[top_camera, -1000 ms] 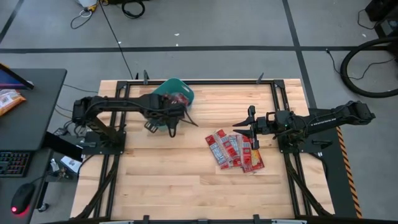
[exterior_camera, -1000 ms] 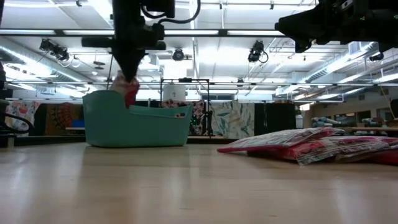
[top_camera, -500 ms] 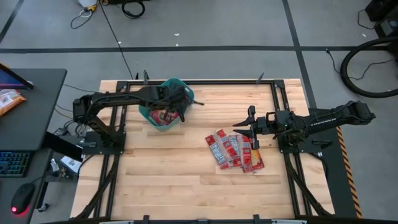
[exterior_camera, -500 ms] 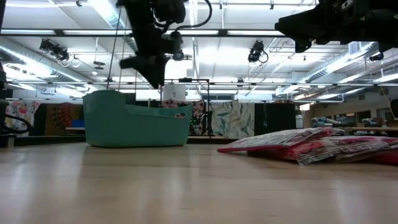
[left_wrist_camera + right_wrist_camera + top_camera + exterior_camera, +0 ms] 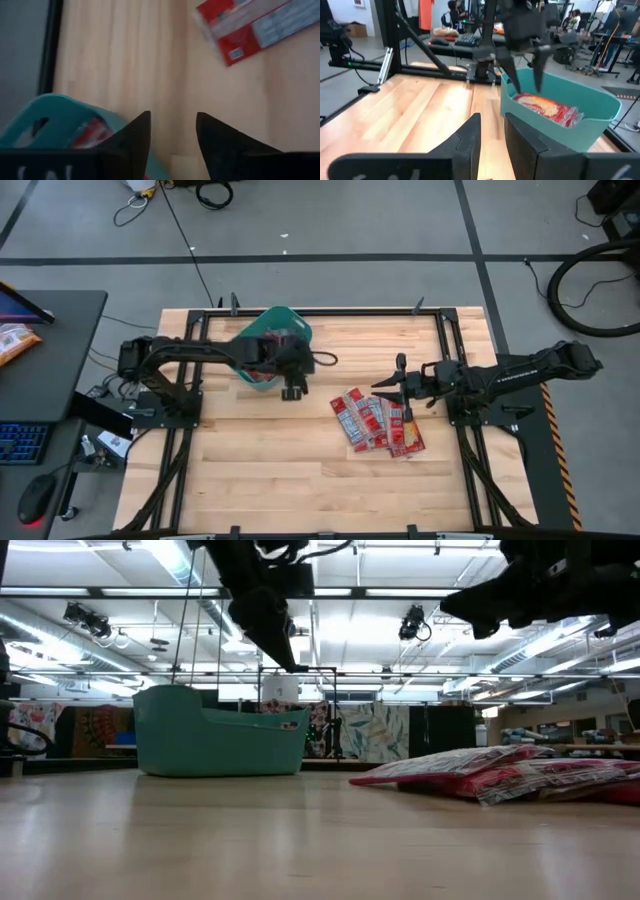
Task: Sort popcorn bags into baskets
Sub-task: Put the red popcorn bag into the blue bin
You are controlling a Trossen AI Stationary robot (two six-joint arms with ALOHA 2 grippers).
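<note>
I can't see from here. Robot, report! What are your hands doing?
Left gripper open, empty, beside teal basket. Right gripper open above popcorn bags pile. Bags in basket. Nothing in the way.

My work surface is a pale wooden table [image 5: 270, 470] with a black metal frame [image 5: 455, 350] around it. To one side stands a dark desk [image 5: 50, 340] holding a keyboard [image 5: 22, 442], a mouse [image 5: 33, 502] and an orange snack bag [image 5: 14, 342]. Black cables [image 5: 590, 290] loop across the grey floor [image 5: 380, 220].
</note>
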